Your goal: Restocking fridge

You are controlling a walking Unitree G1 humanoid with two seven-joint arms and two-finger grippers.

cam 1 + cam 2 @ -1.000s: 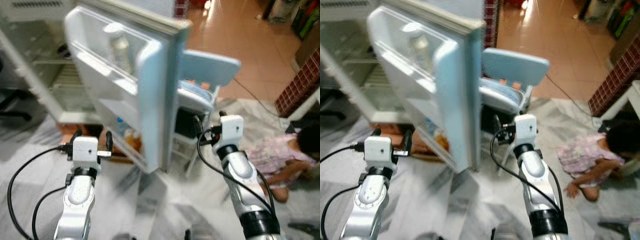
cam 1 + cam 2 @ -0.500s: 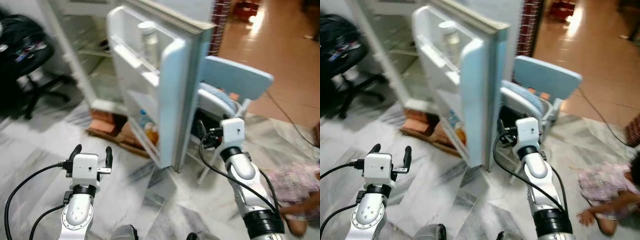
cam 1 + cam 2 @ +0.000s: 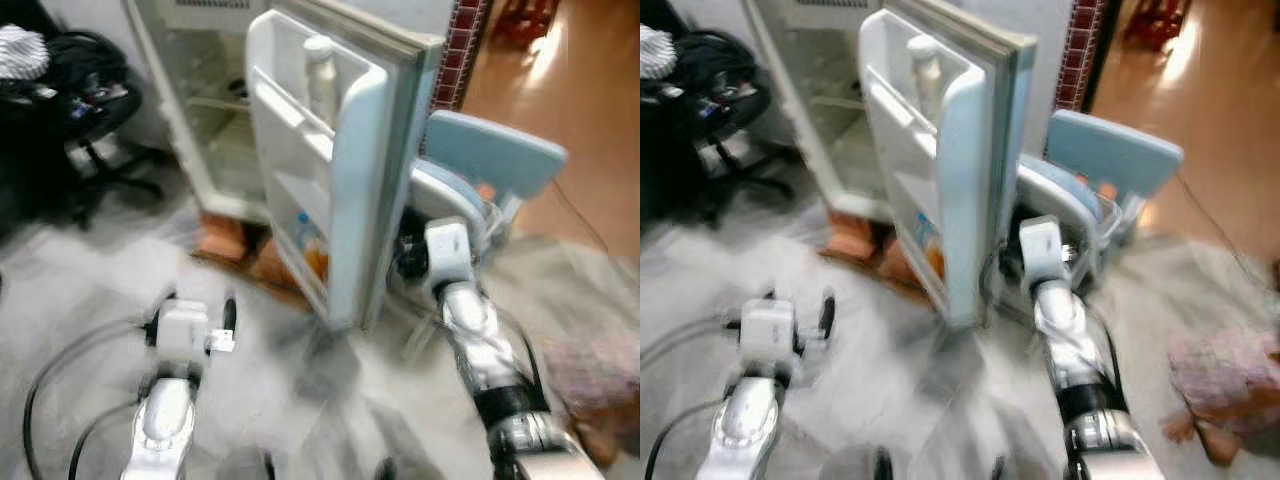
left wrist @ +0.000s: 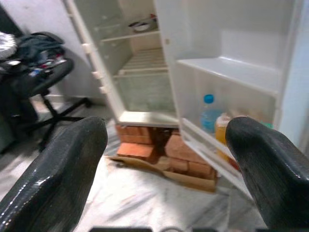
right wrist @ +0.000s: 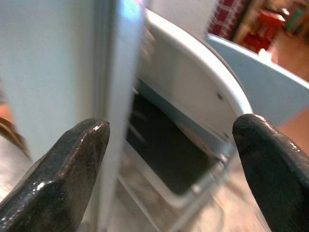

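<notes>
Both the left gripper point(image 3: 193, 307) and right gripper point(image 5: 166, 145) gape empty; the fridge door point(image 3: 345, 190) probably swings stiff, best pushed at its outer edge.

A pale marble floor point(image 3: 90, 290) gives way to glossy orange tiles point(image 3: 590, 150) at the right. A black office chair point(image 3: 95, 120) piled with dark clothes stands at the left. A light-blue plastic chair point(image 3: 495, 155) stands before a brick pillar point(image 3: 462, 50).
</notes>
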